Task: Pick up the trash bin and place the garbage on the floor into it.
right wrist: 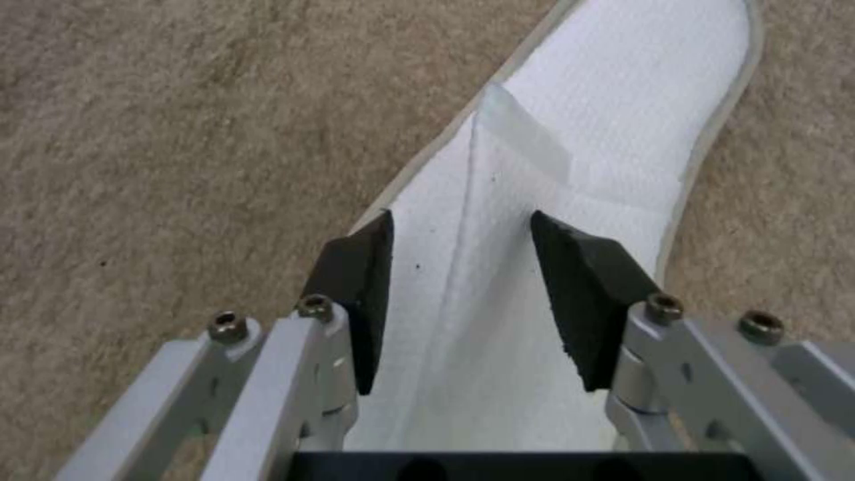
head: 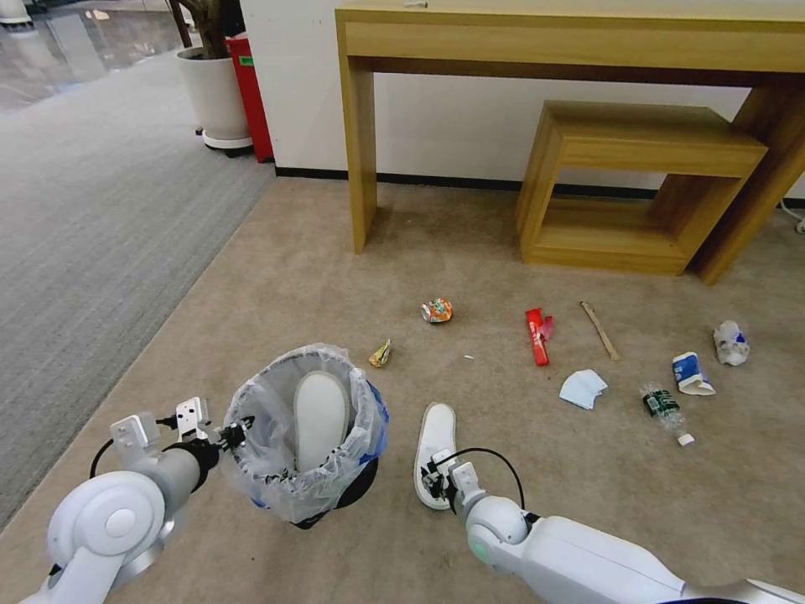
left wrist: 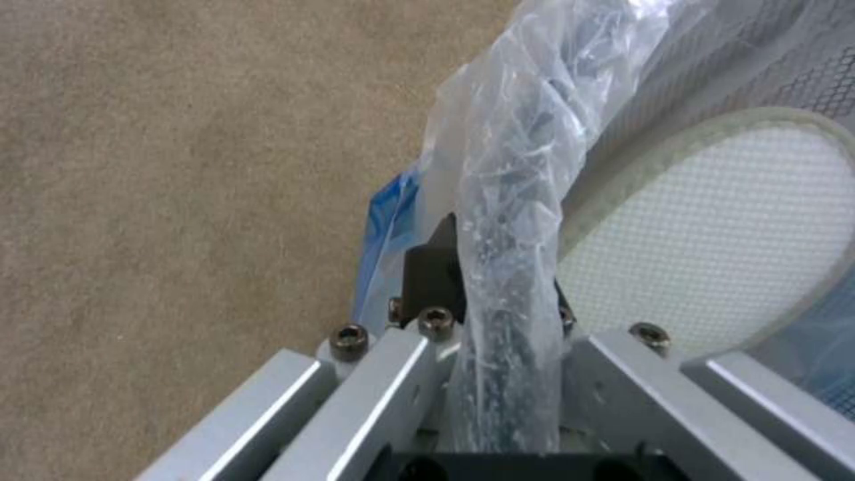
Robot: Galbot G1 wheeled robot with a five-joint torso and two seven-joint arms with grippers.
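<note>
Left end effector (left wrist: 499,314) pinches the round black plastic-lined trash bin's (head: 302,436) rim; beside the bin, the right end effector (right wrist: 459,294), spread, straddles a white fabric slipper (right wrist: 570,133), which likely needs closing on next.

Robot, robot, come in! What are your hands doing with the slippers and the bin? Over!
Left gripper shut on trash bin rim, one slipper inside. Right gripper open, pads astride second slipper on floor. Nothing in the way.
</note>
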